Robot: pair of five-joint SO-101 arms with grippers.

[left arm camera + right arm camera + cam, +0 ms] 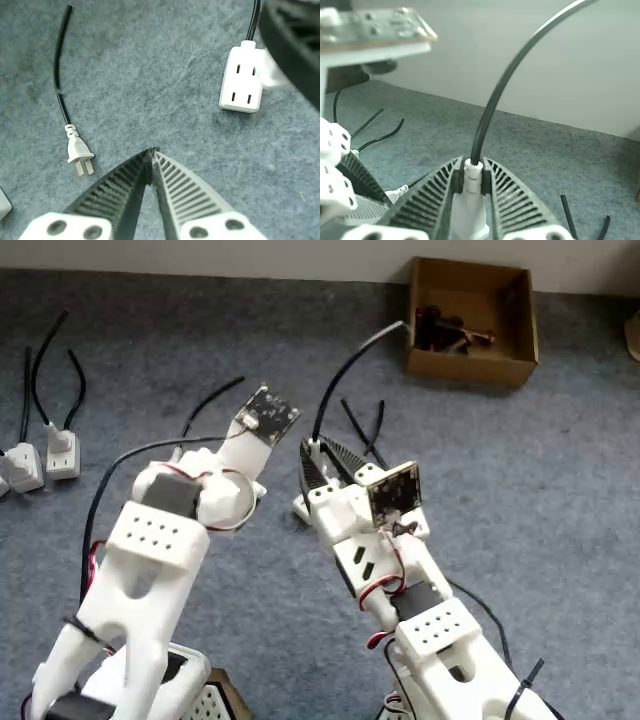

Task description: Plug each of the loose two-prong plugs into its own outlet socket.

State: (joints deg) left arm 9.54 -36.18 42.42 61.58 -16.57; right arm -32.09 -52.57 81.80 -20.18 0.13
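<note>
My left gripper (151,150) is shut on nothing and hovers over the grey carpet. A loose white two-prong plug (79,152) on a black cord lies close beside its tips. A white outlet socket (241,80) with two pairs of slots lies face up on the other side. In the high view that socket (300,505) sits against my right arm. My right gripper (472,161) is shut on a white plug (469,200) at its cord end. Its black cord (350,365) arcs up from the gripper (318,455); the prongs are hidden.
Two more white socket blocks (45,460) with black cords lie at the far left. A cardboard box (470,360) stands at the back right. Short black cord pieces (360,430) lie beyond the right gripper. The two arms are close together mid-table.
</note>
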